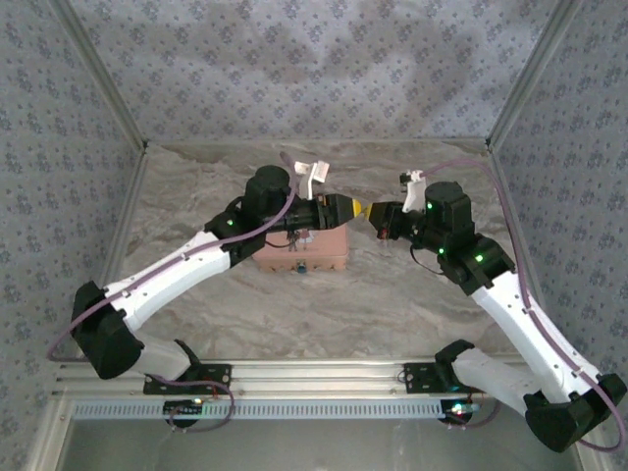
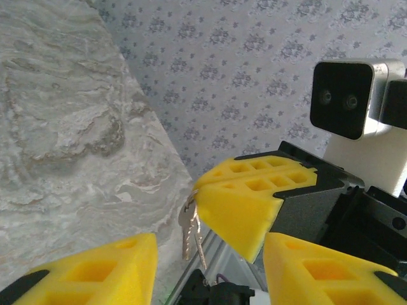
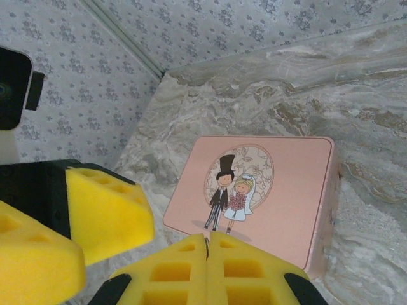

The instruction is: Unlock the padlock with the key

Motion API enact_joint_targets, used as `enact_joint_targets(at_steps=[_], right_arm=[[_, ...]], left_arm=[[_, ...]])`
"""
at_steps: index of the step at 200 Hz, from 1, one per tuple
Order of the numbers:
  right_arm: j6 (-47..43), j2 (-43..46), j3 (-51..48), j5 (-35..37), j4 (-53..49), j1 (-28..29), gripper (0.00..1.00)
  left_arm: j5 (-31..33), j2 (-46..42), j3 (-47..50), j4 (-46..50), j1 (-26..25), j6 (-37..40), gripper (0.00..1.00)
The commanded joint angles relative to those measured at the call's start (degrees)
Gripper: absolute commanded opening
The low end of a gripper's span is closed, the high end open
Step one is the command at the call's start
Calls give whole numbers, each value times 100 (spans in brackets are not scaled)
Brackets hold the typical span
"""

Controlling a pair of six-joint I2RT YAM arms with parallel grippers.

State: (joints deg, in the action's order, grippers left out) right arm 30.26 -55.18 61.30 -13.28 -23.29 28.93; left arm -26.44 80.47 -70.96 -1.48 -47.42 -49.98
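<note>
key (image 2: 189,230) dangling off the tip of the right jaws, lined up with the gap in the left jaws | right jaws squeezed tight on key | left jaws spread, touching nothing | padlock (image 1: 299,266) sits way below at the tin's (image 3: 286,190) near face

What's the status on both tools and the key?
Right tool shut on key. Left tool open, tips facing it. Padlock at tin's front edge, untouched. No blocker seen.
</note>
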Motion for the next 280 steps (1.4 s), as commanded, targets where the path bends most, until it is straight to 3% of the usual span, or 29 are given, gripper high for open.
enact_joint_targets(at_steps=[1, 143, 193, 223, 243, 280], right_arm=[[137, 119, 138, 95, 191, 52, 0], [270, 219, 128, -58, 302, 12, 0], [234, 361, 11, -269, 170, -78, 0], [251, 536, -117, -347, -195, -361, 37], [240, 702, -300, -808, -267, -827, 40], [267, 728, -564, -2377, 41, -1750, 40]], left_arm=[[-210, 79, -231, -265, -83, 111, 43], [-126, 155, -299, -143, -122, 199, 3], [74, 162, -447, 292, -112, 436, 0], [220, 222, -762, 1229, 6, 668, 0], [55, 339, -1050, 2005, 176, 857, 0], [-352, 749, -1791, 3572, 260, 1504, 0]])
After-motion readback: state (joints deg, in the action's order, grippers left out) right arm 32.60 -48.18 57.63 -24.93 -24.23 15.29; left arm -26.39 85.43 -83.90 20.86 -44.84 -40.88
